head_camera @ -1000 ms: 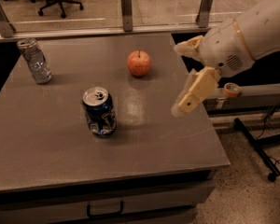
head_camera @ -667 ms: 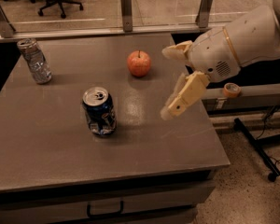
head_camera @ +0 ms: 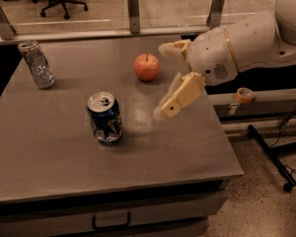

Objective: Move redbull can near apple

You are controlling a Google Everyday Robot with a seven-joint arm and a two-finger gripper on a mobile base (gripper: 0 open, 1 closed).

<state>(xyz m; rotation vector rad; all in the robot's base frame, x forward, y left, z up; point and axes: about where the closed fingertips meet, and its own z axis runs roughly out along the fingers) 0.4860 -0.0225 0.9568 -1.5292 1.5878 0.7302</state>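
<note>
The redbull can, slim and silver-grey, stands upright at the far left of the grey table. The red-orange apple sits at the far middle of the table. My gripper hangs above the table just right of the apple, far from the redbull can. It is open and empty, with one cream finger pointing down-left and the other near the apple.
A wider dark blue can stands upright mid-table, between the redbull can and my gripper. A glass barrier on posts runs along the table's far edge. A tape roll lies on a ledge to the right.
My gripper and arm have moved left over the table, closer to the apple. The cans and the apple have not moved.
</note>
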